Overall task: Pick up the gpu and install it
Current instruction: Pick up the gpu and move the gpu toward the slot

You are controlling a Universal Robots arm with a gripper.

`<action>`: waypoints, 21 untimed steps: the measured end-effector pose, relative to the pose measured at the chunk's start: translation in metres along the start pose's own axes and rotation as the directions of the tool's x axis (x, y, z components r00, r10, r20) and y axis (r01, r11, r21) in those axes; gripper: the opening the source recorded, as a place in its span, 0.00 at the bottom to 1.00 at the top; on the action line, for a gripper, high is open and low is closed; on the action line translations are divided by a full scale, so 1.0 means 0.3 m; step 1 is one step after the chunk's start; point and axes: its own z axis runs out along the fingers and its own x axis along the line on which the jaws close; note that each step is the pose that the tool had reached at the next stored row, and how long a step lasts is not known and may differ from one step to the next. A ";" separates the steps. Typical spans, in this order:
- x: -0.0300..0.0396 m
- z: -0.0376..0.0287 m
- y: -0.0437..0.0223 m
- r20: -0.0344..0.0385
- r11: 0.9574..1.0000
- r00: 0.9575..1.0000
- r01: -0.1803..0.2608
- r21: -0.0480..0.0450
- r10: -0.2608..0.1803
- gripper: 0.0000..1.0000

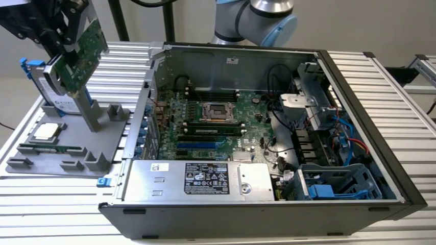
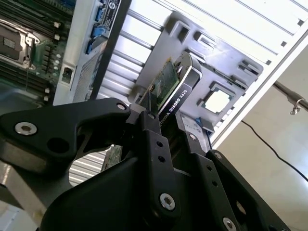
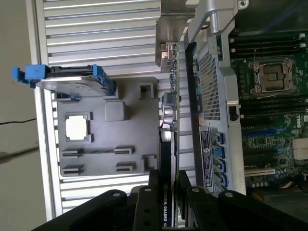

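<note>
The table (image 1: pixel 388 102) is ribbed silver metal, the tray (image 1: pixel 109 133) dull grey plastic, the gpu (image 2: pixel 180 91) edge glossy black.

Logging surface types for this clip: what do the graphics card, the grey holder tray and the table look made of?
The graphics card: green circuit board with a glossy black, probably plastic, face. The holder tray: matte grey, evenly moulded, likely plastic. The table: pale ribbed slats with a sheen, probably aluminium.

It looks like a robotics lab: an open computer case (image 1: pixel 259 217) on a ribbed metal tabletop (image 1: pixel 381 87), a grey parts fixture (image 1: pixel 78 135), a robot arm (image 1: pixel 262 18).
</note>
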 end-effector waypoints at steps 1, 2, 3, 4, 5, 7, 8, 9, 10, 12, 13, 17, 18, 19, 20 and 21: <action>-0.005 0.000 0.001 0.000 1.000 1.000 0.000 0.000 0.000 0.00; -0.011 0.000 0.001 0.000 1.000 1.000 0.000 0.000 0.000 0.00; -0.015 0.001 0.002 0.000 1.000 1.000 0.000 0.000 0.000 0.00; -0.020 0.001 0.002 0.000 1.000 1.000 0.000 0.000 0.000 0.00; -0.025 0.001 0.003 0.000 1.000 1.000 0.000 0.000 0.000 0.00; -0.035 0.001 0.004 0.000 1.000 1.000 0.000 0.000 0.000 0.00; -0.040 0.001 0.004 0.000 1.000 1.000 0.000 0.000 0.000 0.00; -0.045 0.002 0.005 0.000 1.000 1.000 0.000 0.000 0.000 0.00; -0.050 0.002 0.005 -0.001 1.000 1.000 0.000 0.000 0.000 0.00; -0.060 0.002 0.006 -0.001 1.000 1.000 0.000 0.000 0.000 0.00; -0.064 0.002 0.007 -0.001 1.000 1.000 0.000 0.000 0.000 0.00; -0.083 0.003 0.009 -0.001 1.000 1.000 0.000 0.000 0.000 0.00; -0.089 0.003 0.009 -0.001 1.000 1.000 0.000 0.000 0.000 0.00; -0.094 0.003 0.010 -0.001 1.000 1.000 0.000 0.000 0.000 0.00; -0.098 0.004 0.011 -0.001 1.000 1.000 0.000 0.000 0.000 0.00; -0.103 0.004 0.011 -0.001 1.000 1.000 0.000 0.000 0.000 0.00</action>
